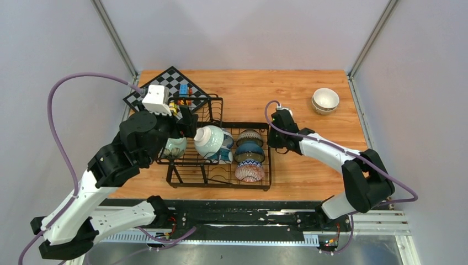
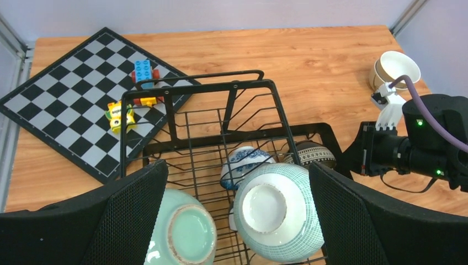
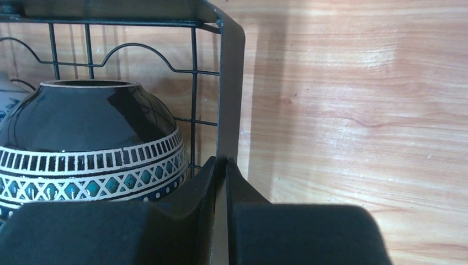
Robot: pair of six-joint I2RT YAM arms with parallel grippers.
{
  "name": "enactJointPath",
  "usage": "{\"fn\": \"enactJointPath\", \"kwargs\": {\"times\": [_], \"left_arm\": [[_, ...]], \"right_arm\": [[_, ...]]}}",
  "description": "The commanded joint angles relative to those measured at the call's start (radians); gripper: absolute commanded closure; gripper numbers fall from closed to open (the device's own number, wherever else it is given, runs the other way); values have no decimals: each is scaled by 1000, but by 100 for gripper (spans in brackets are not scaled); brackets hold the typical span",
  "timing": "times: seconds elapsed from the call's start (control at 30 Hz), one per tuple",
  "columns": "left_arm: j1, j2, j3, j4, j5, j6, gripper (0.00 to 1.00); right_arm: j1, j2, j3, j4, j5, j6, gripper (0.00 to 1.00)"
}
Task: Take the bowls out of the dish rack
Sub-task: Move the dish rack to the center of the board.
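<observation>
The black wire dish rack (image 1: pixel 221 176) stands mid-table with several bowls on edge. My left gripper (image 1: pixel 187 126) hovers over its left part, jaws wide open and empty. In the left wrist view, a mint green bowl (image 2: pixel 185 232) and a white bowl with a teal grid (image 2: pixel 278 212) lie between its fingers (image 2: pixel 132 215), bases up. A blue-white bowl (image 2: pixel 243 163) and a dark patterned bowl (image 2: pixel 312 154) stand behind. My right gripper (image 1: pixel 274 143) is shut on the rack's right rim (image 3: pixel 229 110), beside the dark patterned bowl (image 3: pixel 94 138). Two cream bowls (image 1: pixel 325 100) are stacked at the far right.
A black-and-white chessboard (image 1: pixel 165 88) with small toy blocks (image 2: pixel 144 72) lies at the far left, touching the rack's tall back section. A dark blue bowl (image 1: pixel 249 150) and a red-pink bowl (image 1: pixel 249 171) fill the rack's right column. Grey walls enclose the table.
</observation>
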Motion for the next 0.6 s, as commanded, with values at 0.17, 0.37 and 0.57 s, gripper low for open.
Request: {"fn": "enactJointPath", "kwargs": {"times": [0.17,0.37,0.57], "left_arm": [[6,7,-23,17,26,-9,0],[5,29,-33,37,41,-9,0],[5,51,-49,47,48,-10,0]], "right_arm": [[-191,18,-5,-104,86,-13,100],[-296,28,4,-108,65,1,100],[-368,48,-5,-100,25,1,100]]}}
